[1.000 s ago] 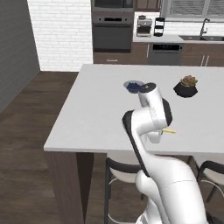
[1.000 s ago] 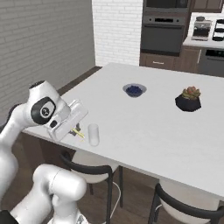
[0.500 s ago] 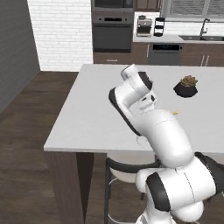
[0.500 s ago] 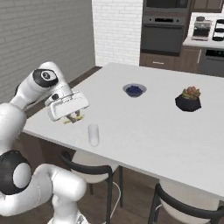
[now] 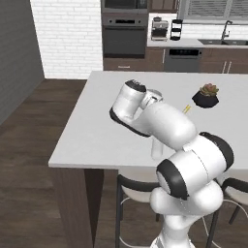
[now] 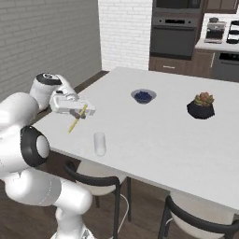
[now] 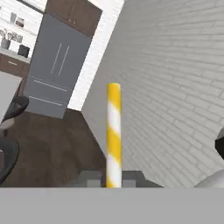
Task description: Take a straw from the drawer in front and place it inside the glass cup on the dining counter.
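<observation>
The straw (image 6: 77, 118) is in the gripper (image 6: 85, 111), and the jaws are clenched on its upper part. In the right base view it hangs tilted, with the lower end pointing down and toward the near edge of the dining counter (image 6: 154, 135), above the white top. In the hand view the straw (image 7: 113, 135) stands straight up between the finger tips and shows yellow and white stripes. In the left base view a small piece of it (image 5: 186, 109) shows beside the arm.

The glass cup (image 6: 99, 143) stands upright on the counter, near the front edge, just below and to the right of the straw, apart from it. Farther back are a light grey bowl with dark blue berries (image 6: 143, 96) and a potted plant (image 6: 201, 106).
</observation>
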### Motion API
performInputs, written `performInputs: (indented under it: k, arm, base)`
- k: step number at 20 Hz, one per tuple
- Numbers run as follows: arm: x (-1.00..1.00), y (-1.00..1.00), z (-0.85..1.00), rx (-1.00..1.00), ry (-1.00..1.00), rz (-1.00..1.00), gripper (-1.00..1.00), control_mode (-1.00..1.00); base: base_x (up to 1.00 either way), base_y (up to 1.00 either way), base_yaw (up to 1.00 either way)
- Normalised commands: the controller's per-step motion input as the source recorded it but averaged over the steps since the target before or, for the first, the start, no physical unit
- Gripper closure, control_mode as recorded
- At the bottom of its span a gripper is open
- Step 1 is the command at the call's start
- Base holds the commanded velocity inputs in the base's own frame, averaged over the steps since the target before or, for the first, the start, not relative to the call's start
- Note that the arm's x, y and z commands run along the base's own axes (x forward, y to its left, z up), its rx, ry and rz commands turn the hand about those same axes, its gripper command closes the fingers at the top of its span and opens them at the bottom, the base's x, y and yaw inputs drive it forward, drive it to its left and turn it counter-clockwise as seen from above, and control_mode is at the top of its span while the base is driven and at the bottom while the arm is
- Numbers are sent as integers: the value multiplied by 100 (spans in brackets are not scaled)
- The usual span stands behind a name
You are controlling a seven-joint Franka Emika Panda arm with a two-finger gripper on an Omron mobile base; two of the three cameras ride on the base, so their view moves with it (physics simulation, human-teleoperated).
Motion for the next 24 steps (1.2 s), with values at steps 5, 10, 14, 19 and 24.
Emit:
performInputs:
  k: [5, 10, 14, 19, 24]
  arm:
    - [-8, 0, 0, -38, 29, 0, 100, -100]
    - [-9, 2, 22, -19, -35, 0, 100, -100]
    - [15, 16, 10, -4, -45, 12, 100, -100]
    - [46, 15, 0, -16, -2, 15, 100, -100]
    - [36, 7, 0, -36, 6, 17, 100, -100]
  base:
    - [0, 0, 0]
    - [0, 0, 0]
    - [0, 0, 0]
    - [0, 0, 0]
    - [0, 0, 0]
